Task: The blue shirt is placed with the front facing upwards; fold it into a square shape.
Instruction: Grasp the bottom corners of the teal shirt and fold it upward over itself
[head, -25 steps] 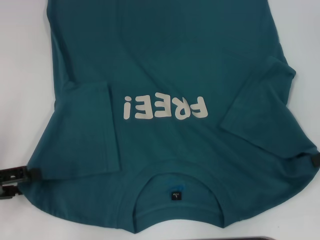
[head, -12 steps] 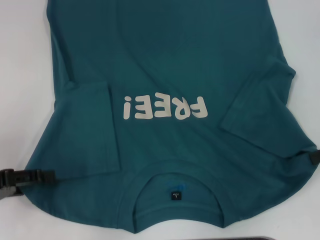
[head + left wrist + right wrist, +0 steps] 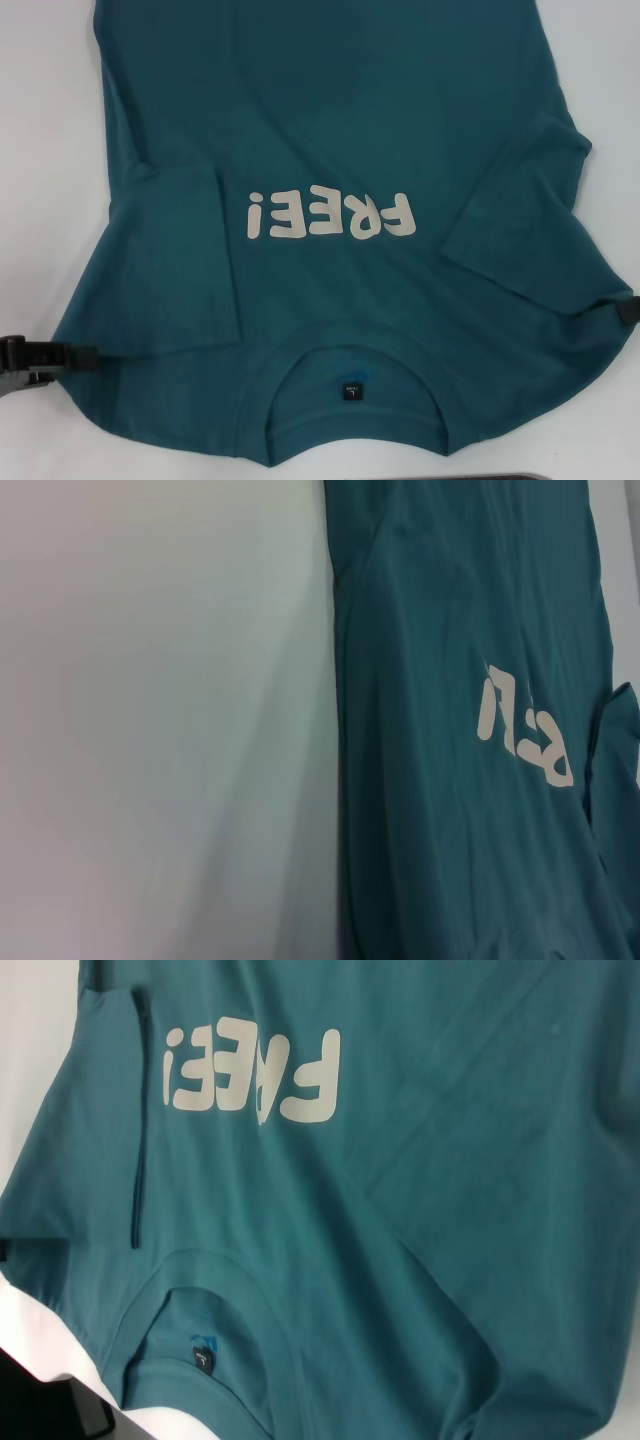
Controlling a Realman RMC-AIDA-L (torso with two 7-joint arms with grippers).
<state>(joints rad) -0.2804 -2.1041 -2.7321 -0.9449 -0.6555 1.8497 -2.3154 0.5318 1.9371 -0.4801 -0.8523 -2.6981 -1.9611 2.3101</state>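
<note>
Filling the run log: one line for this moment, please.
blue shirt: front up, sleeves folded in | left tool: at shoulder edge | right tool: at opposite edge

The blue shirt [image 3: 330, 130] bore cream block lettering [image 3: 331, 215] across its chest reading "FREE!", which appeared upside down in the head view. The same word [image 3: 253, 1075] appeared in the right wrist view, likewise inverted. In the left wrist view only part of the lettering [image 3: 523, 728] showed, foreshortened and not readable as a whole word. A small dark neck label [image 3: 351, 390] inside the collar carried a pale mark, possibly the size letter "L".
</note>
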